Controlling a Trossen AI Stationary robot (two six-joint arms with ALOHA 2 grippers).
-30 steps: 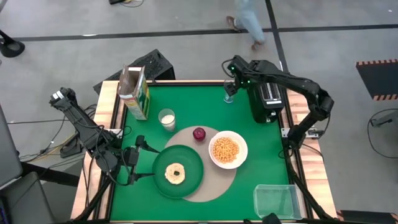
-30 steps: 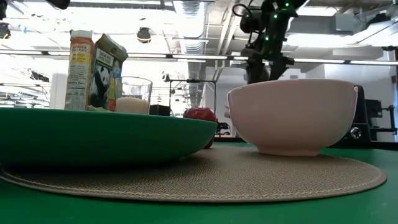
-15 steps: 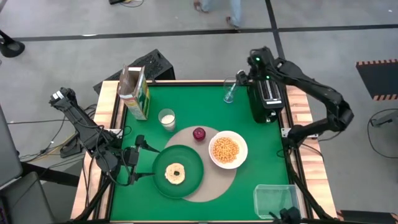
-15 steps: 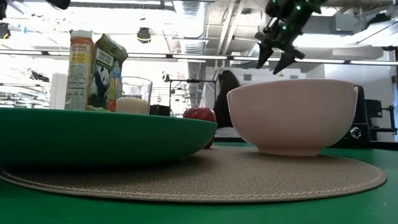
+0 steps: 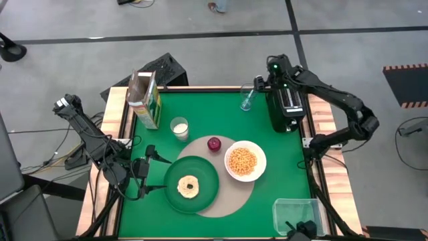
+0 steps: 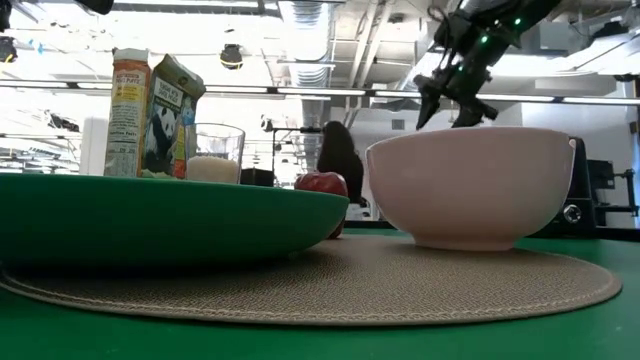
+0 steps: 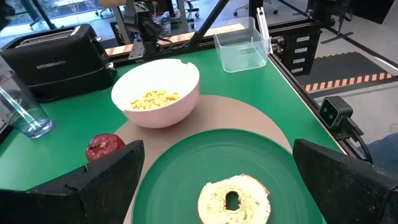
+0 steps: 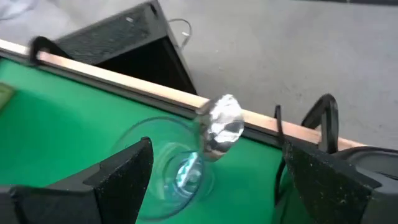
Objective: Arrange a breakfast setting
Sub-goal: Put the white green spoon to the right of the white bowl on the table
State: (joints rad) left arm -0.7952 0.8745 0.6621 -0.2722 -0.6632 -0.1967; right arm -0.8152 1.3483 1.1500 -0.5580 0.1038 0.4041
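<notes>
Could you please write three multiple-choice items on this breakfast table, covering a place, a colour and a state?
1. Where does the small pale bagel lie?
A. on the dark green plate
B. in the white bowl
C. on the toaster

2. What colour is the apple?
A. yellow
B. green
C. red

3. How is the right gripper?
A. open, empty
B. shut on a spoon
C. holding the apple

Answers: 1 A, the bagel sits at the plate's middle; 2 C, it shows red beside the bowl; 3 A, its fingers stand apart above the clear glass.
</notes>
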